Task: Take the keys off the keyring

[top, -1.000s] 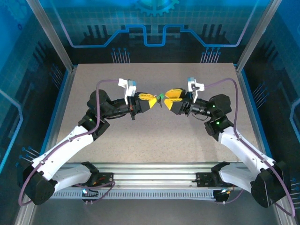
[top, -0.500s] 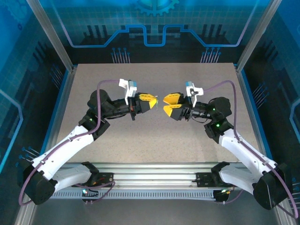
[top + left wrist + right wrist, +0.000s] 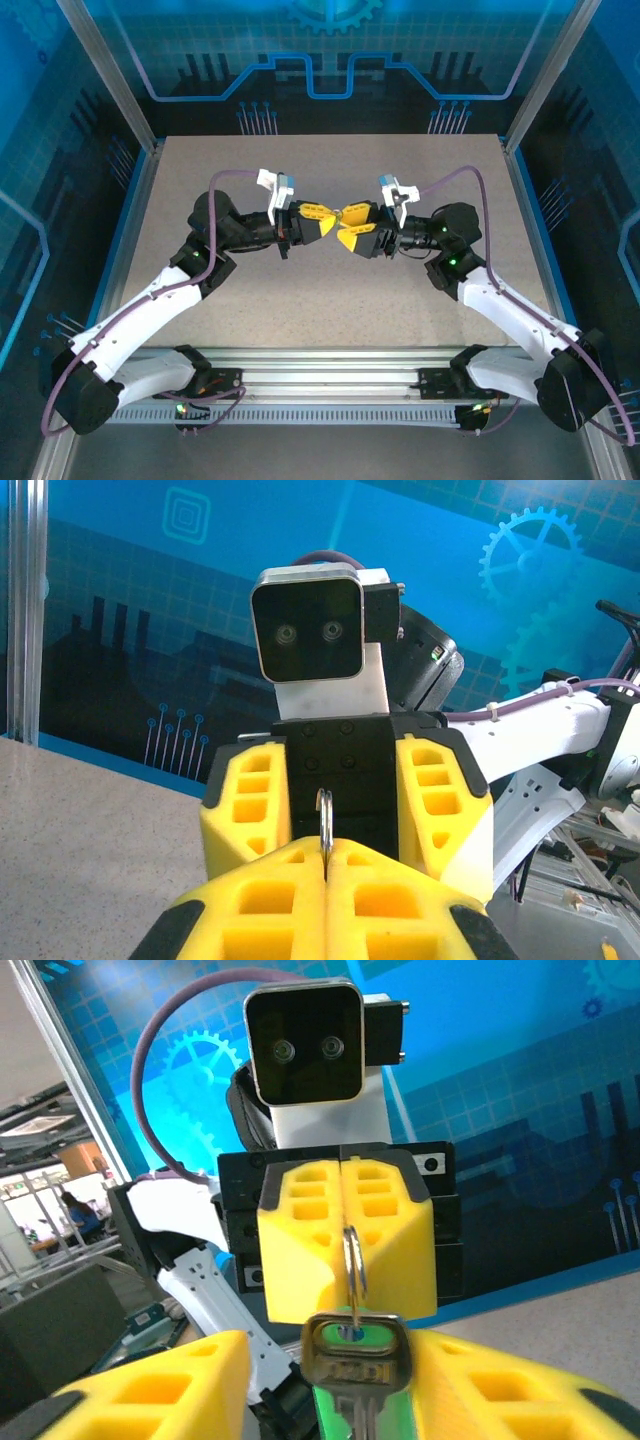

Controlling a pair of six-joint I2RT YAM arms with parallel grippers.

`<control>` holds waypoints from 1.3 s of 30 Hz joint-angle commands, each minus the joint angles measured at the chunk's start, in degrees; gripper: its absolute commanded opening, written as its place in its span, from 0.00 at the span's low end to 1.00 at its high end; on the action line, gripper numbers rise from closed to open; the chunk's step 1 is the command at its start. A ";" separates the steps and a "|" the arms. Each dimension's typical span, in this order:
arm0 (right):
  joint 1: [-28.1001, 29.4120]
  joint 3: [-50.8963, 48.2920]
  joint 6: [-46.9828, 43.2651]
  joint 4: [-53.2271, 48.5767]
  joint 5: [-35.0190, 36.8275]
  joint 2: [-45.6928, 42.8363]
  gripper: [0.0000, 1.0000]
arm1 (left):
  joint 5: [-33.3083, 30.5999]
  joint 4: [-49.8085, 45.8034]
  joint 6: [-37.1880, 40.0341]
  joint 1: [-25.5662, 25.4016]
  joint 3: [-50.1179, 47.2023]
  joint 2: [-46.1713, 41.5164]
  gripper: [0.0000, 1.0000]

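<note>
My left gripper is shut on the keyring, a thin silvery loop standing edge-on out of its yellow fingertips. In the right wrist view the same keyring hangs from the left gripper's closed yellow fingers. A key with a silvery head over green plastic dangles from it. My right gripper is open, its fingers on either side of the key's head, with a gap on the left. From above, the left gripper and right gripper meet tip to tip above mid-table.
The speckled grey table lies below both raised arms. Metal frame posts and blue panels close in the sides and back. The aluminium rail with the arm bases runs along the near edge.
The right gripper moved slightly toward the left one half a second ago. It has since moved left again, with its fingers now around the key. The left arm has barely moved.
</note>
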 commanded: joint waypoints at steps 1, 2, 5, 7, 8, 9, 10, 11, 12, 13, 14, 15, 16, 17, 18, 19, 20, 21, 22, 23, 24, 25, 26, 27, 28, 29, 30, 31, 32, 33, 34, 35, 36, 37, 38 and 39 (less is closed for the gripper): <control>0.78 1.72 -1.51 0.40 0.31 -0.22 0.39 | 1.39 2.21 -0.34 -0.41 0.25 0.09 0.00; 0.77 1.72 -1.46 0.31 0.56 -0.24 0.37 | 1.28 2.16 -0.30 -0.47 0.10 0.09 0.00; 0.68 2.02 -2.52 -1.46 1.46 -0.57 0.25 | 0.73 1.98 0.06 -0.46 -0.27 -0.37 0.00; 0.63 1.83 -3.05 -2.13 2.04 -0.98 0.20 | 0.41 1.79 0.35 -0.47 -0.28 -0.75 0.00; 0.57 1.70 -3.19 -2.47 2.38 -1.18 0.19 | 0.37 1.60 0.51 -0.47 -0.28 -0.86 0.00; 0.32 1.61 -3.36 -2.84 2.87 -1.52 0.19 | 0.25 1.34 0.64 -0.47 -0.28 -0.93 0.00; 0.22 1.42 -3.65 -3.19 3.10 -1.85 0.17 | 0.29 1.12 0.80 -0.47 -0.17 -0.99 0.00; 0.06 1.25 -4.07 -4.10 3.66 -2.23 0.16 | 0.37 1.04 0.81 -0.46 -0.23 -1.09 0.00; -0.01 1.16 -4.60 -4.86 4.00 -2.58 0.14 | 0.30 0.98 0.85 -0.43 -0.27 -1.15 0.00; -0.07 1.15 -5.17 -5.82 4.39 -2.90 0.13 | 0.21 0.93 1.06 -0.47 -0.34 -1.30 0.00; -0.17 1.23 -5.67 -6.49 4.51 -3.13 0.12 | 0.14 0.80 1.22 -0.43 -0.36 -1.47 0.00; -0.26 1.19 -6.03 -7.06 4.85 -3.47 0.11 | 0.05 0.54 1.46 -0.45 -0.36 -1.52 0.00; -0.39 1.13 -6.34 -7.70 5.28 -3.86 0.10 | -0.04 0.37 1.67 -0.47 -0.45 -1.70 0.00; -0.45 1.12 -6.56 -7.89 5.34 -4.08 0.08 | -0.13 0.24 1.78 -0.42 -0.50 -1.84 0.00; -0.40 1.10 -6.87 -8.21 5.37 -4.36 0.05 | -0.24 0.15 1.87 -0.47 -0.63 -1.93 0.00; -0.41 1.15 -7.05 -8.30 5.34 -4.59 0.04 | -0.24 0.14 1.87 -0.47 -0.69 -2.02 0.00; -0.46 1.27 -7.23 -8.63 5.27 -4.62 0.03 | -0.24 0.01 1.94 -0.46 -0.63 -1.98 0.00; -0.49 1.28 -7.46 -9.05 5.35 -4.64 0.03 | -0.46 -0.18 2.07 -0.47 -0.63 -2.03 0.00; -0.52 1.36 -7.68 -9.51 5.36 -4.66 0.03 | -0.86 -0.46 2.33 -0.47 -0.63 -2.06 0.00; -0.53 1.41 -7.62 -9.34 5.25 -4.64 0.01 | -1.09 -0.72 2.55 -0.40 -0.63 -2.22 0.00; -0.45 1.31 -7.44 -8.88 4.97 -4.61 0.00 | -1.33 -0.80 2.73 -0.46 -0.63 -2.31 0.00; -0.48 1.45 -7.24 -8.67 4.85 -4.46 0.00 | -1.57 -0.88 2.88 -0.46 -0.63 -2.23 0.00; -0.40 1.53 -7.24 -8.71 4.76 -4.38 0.00 | -1.92 -1.06 3.15 -0.47 -0.51 -2.33 0.00; -0.42 1.78 -7.55 -9.53 4.86 -4.46 0.00 | -2.30 -1.53 3.57 -0.43 -0.39 -2.31 0.00; -0.44 2.21 -8.48 -11.46 5.71 -4.68 0.05 | -2.66 -2.40 4.24 -0.47 -0.07 -2.36 0.00; -0.42 2.37 -9.27 -13.20 6.62 -4.89 0.11 | -2.78 -3.18 4.75 -0.43 0.14 -2.47 0.00; -0.43 2.70 -10.22 -14.71 7.28 -5.12 0.12 | -2.91 -3.76 5.19 -0.56 0.25 -2.48 0.00; -0.44 2.85 -10.44 -15.35 7.44 -5.16 0.14 | -3.05 -3.93 5.30 -0.56 0.25 -2.49 0.00; -0.41 3.03 -10.42 -15.59 7.45 -5.16 0.18 | -2.96 -3.97 5.30 -0.59 0.21 -2.58 0.00; -0.47 3.16 -10.49 -15.91 7.58 -5.18 0.20 | -2.96 -3.98 5.23 -0.71 0.20 -2.58 0.00; -0.41 3.17 -10.49 -16.13 7.92 -5.35 0.23 | -3.04 -3.96 5.25 -0.74 0.21 -2.58 0.00; -0.40 3.13 -10.56 -16.23 8.14 -5.38 0.25 | -3.20 -3.94 5.28 -0.81 0.10 -2.68 0.00; -0.33 2.99 -10.57 -16.34 8.24 -5.50 0.27 | -3.44 -3.79 5.25 -0.81 0.00 -2.76 0.00; -0.35 2.72 -10.58 -16.10 8.20 -5.60 0.26 | -3.70 -3.55 5.30 -0.82 -0.10 -2.84 0.00; -0.31 2.38 -10.53 -15.90 8.23 -5.68 0.26 | -3.83 -3.51 5.36 -0.80 -0.18 -2.95 0.00; -0.36 2.11 -10.34 -15.63 8.49 -5.82 0.23 | -3.84 -3.51 5.46 -0.82 -0.12 -2.95 0.00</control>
